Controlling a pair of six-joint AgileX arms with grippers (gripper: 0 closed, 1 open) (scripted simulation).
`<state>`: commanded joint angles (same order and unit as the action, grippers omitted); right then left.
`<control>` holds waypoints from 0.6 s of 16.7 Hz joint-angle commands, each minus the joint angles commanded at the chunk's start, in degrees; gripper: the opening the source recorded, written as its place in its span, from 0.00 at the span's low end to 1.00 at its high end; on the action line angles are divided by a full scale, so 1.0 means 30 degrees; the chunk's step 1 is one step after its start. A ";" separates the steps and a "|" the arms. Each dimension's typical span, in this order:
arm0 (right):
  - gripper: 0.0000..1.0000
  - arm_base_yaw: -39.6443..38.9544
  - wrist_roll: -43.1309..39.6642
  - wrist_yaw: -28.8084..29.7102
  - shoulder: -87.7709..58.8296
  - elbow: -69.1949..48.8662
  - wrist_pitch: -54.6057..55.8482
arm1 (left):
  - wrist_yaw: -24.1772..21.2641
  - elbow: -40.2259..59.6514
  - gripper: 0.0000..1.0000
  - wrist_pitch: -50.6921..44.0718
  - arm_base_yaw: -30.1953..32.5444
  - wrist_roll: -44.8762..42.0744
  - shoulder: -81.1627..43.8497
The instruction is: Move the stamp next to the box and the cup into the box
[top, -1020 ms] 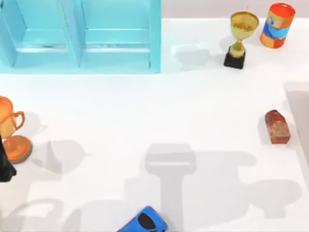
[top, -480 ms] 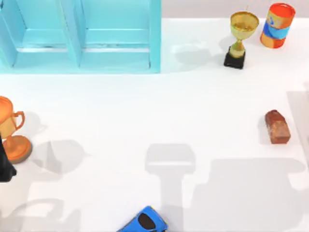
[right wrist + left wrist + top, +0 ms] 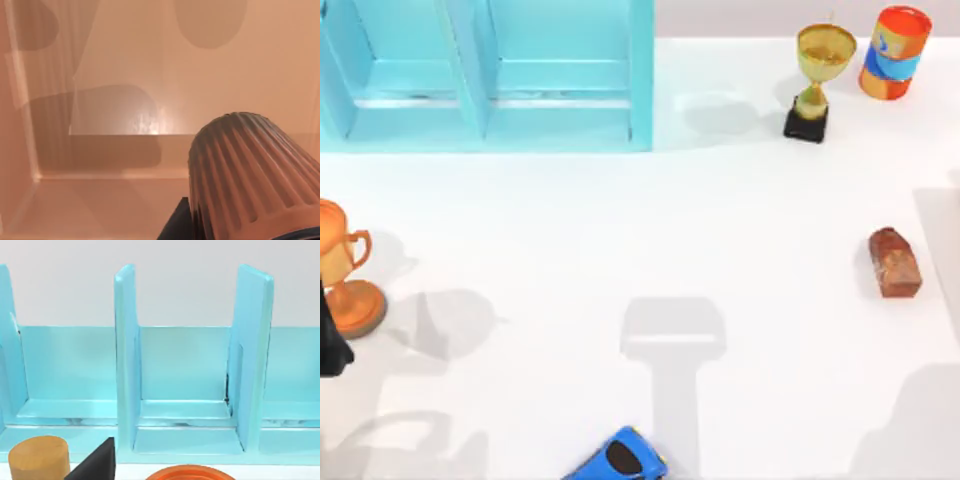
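Closest to the right wrist camera, the cup (image 3: 250,175) sits just ahead of the right gripper; its grip I cannot tell. Beyond lies the tan box floor (image 3: 100,200). Its shadow has retreated rightward to the near corner of the surface (image 3: 720,220), suggesting cup delivery; the stamp (image 3: 895,262) waits unmoved.

Light-blue shelf unit (image 3: 485,75) with upright dividers along the far left of the white counter (image 3: 620,230). Gold trophy (image 3: 817,80) on a black base at far right, just beside an orange-and-blue can (image 3: 894,52). Orange trophy (image 3: 345,268) at the left edge. Blue toy car (image 3: 618,458) (partly cut off) at the near edge.
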<state>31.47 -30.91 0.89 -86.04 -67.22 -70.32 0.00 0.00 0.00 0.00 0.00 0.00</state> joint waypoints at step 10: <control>0.00 0.0650 -0.0697 0.0068 -0.0068 0.0520 0.0720 | 0.0000 0.0000 1.00 0.0000 0.0000 0.0000 0.0000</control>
<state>33.42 -33.00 1.09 -86.24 -65.66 -68.16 0.00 0.00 0.00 0.00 0.00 0.00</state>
